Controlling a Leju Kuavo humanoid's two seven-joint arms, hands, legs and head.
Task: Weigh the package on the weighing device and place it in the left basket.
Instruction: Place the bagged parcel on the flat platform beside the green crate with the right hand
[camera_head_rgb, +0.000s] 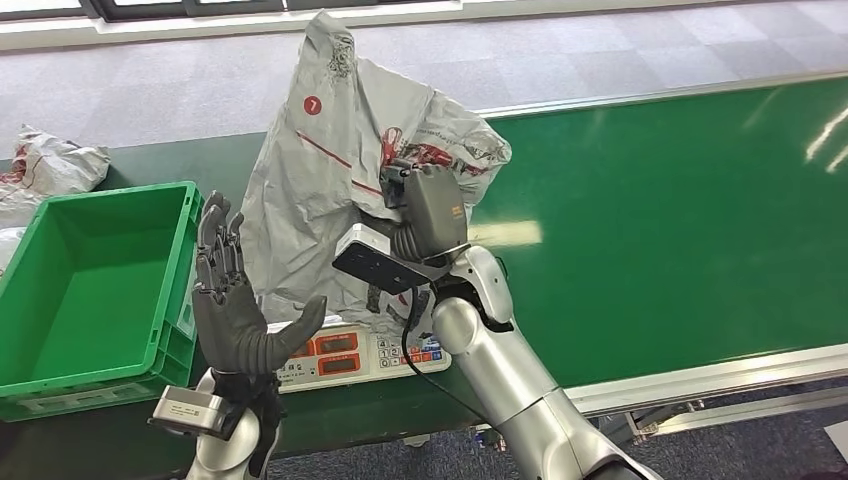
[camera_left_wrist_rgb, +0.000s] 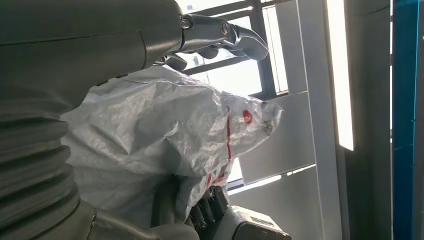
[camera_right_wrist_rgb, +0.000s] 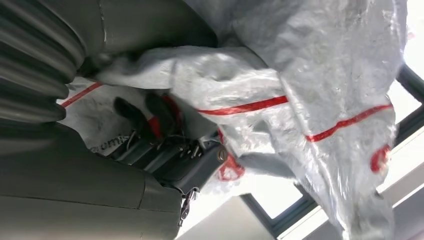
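A crumpled grey plastic package (camera_head_rgb: 320, 180) with red stripes hangs above the weighing scale (camera_head_rgb: 350, 355), its lower edge down near the scale's platform. My right hand (camera_head_rgb: 425, 205) grips it from the right side; in the right wrist view the dark fingers (camera_right_wrist_rgb: 150, 117) clamp a fold of the package (camera_right_wrist_rgb: 300, 75). My left hand (camera_head_rgb: 232, 310) stands upright just left of the package, fingers spread and palm facing it, holding nothing. The left wrist view shows the package (camera_left_wrist_rgb: 165, 135) close in front of the left fingers (camera_left_wrist_rgb: 220, 35).
The green basket (camera_head_rgb: 120, 192) sits at the left end of the green conveyor belt (camera_head_rgb: 680, 230), next to the scale. Another grey parcel (camera_head_rgb: 50, 160) lies behind the basket. The belt's metal front rail (camera_head_rgb: 700, 380) runs to the right.
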